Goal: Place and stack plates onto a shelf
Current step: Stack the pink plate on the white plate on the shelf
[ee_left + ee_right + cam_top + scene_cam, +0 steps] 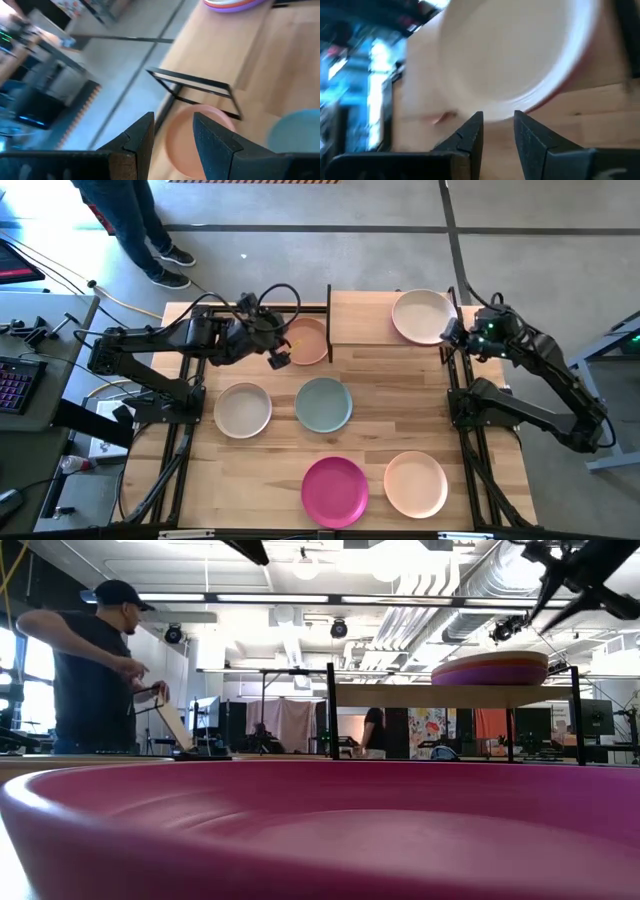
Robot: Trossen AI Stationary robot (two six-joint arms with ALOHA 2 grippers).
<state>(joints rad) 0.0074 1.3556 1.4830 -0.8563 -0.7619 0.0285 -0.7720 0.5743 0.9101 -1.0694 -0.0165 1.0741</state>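
Observation:
The shelf (365,320) stands at the table's far edge and bears a stack of plates (422,316) with a cream one on top; the low view shows purple and orange layers in the stack (490,668). A peach plate (308,340) lies flat on the table just left of the shelf. My left gripper (280,356) hangs open over that plate's near-left rim (182,142). My right gripper (452,334) is open beside the stack's right edge (520,65), above it in the low view (570,575). Cream (243,409), grey-teal (323,404), magenta (335,490) and pale pink (415,483) plates lie on the table.
The shelf's black uprights (329,325) stand between the peach plate and the board. The magenta plate (300,830) fills the low view's foreground. A person (90,670) stands beyond the table's far left corner. Bare wood shows left of the magenta plate (250,480).

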